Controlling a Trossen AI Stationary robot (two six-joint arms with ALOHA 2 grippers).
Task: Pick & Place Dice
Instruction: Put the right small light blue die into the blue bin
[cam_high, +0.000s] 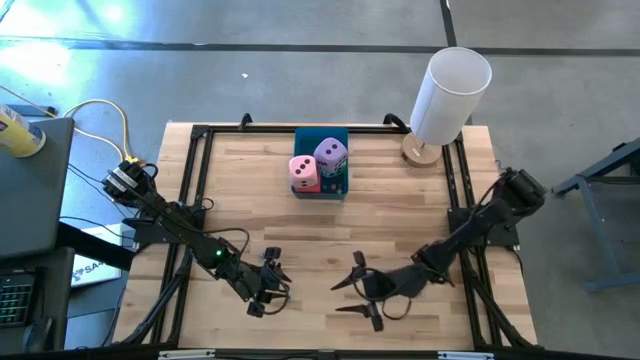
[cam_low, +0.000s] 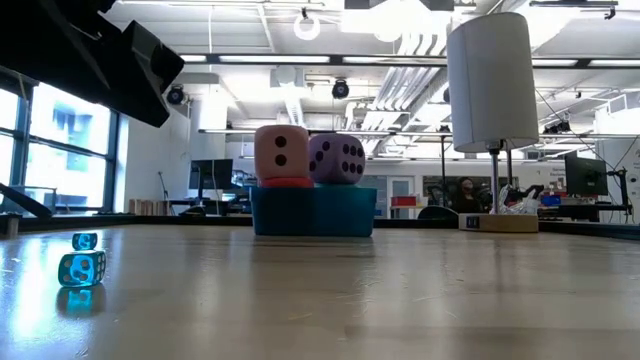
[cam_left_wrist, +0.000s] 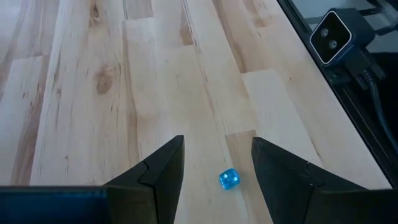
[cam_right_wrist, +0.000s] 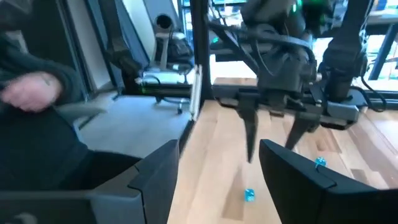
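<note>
The blue tray (cam_high: 321, 141) stands at the table's far middle. In it the light pink die (cam_high: 304, 172) and the lilac die (cam_high: 332, 155) sit on top. In the low view the pink die (cam_low: 281, 151) rests on the red die (cam_low: 287, 182), next to the lilac one (cam_low: 337, 158). I cannot make out the teal die. My left gripper (cam_high: 274, 283) hovers open near the table's near edge, left of centre. My right gripper (cam_high: 345, 286) faces it, also open. Neither is near the tray.
Two tiny clear blue dice (cam_low: 81, 268) (cam_low: 85, 241) lie on the wood near the grippers; one (cam_left_wrist: 229, 180) shows between my left fingers. A white cylinder on a wooden base (cam_high: 447, 92) stands at the far right. Black frame rails (cam_high: 197, 170) line the table. A person's hand (cam_right_wrist: 28, 92) shows beyond the table.
</note>
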